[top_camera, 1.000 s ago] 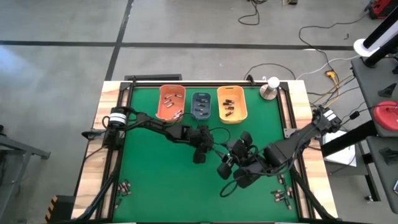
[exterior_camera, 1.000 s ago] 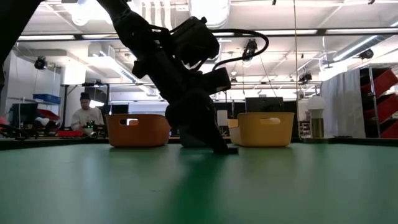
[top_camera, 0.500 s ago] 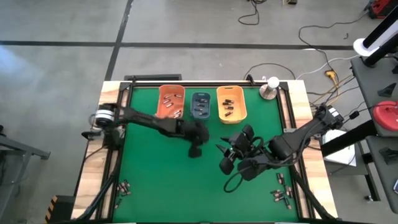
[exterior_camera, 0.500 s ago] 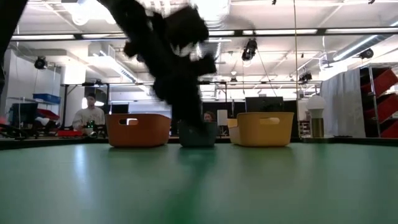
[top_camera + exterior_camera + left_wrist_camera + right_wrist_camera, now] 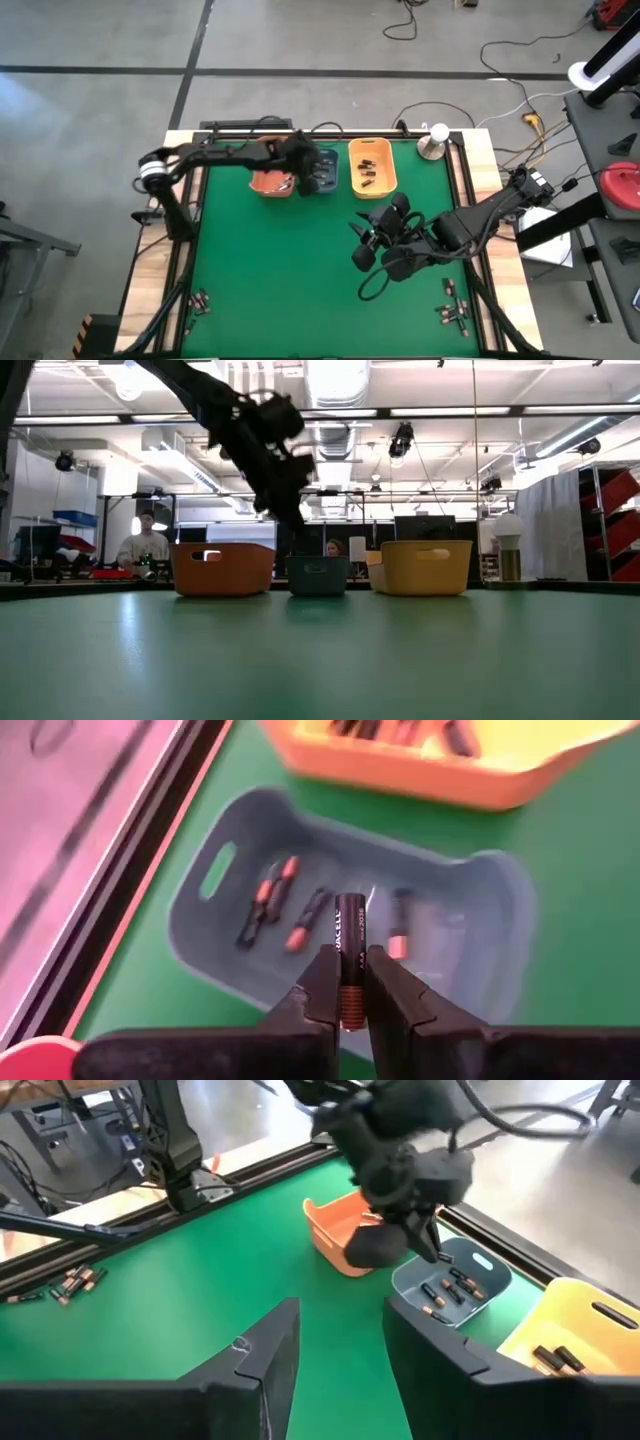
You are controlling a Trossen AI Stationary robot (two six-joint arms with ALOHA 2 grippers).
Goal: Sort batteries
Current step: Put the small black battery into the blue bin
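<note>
My left gripper (image 5: 352, 995) hangs over the blue-grey bin (image 5: 350, 910), shut on a dark battery with a coppery end (image 5: 350, 955). In the high view it (image 5: 310, 175) stands at the middle bin (image 5: 328, 172) of a row of three at the table's far side. That bin holds several batteries (image 5: 275, 905). The orange bin (image 5: 270, 168) and the yellow-orange bin (image 5: 372, 167) hold batteries too. My right gripper (image 5: 372, 245) waits open over the green mat right of the middle, with nothing between its fingers (image 5: 440, 1360). My left gripper pinches the battery between its two fingers (image 5: 322, 982), on the half toward the coppery end (image 5: 349, 1005). The battery lies along the fingers and its dark end sticks out past their tips. It is lifted clear, above the blue-grey bin.
Loose batteries lie near the front left corner (image 5: 198, 300) and the front right corner (image 5: 452, 315). A round-based lamp (image 5: 435, 143) stands at the far right corner. Black rails frame the green mat (image 5: 270, 270). A person (image 5: 143, 545) sits beyond the table.
My left gripper has risen from the middle of the mat and gone toward the table's far edge, carrying the battery, and now hangs over the blue-grey bin.
</note>
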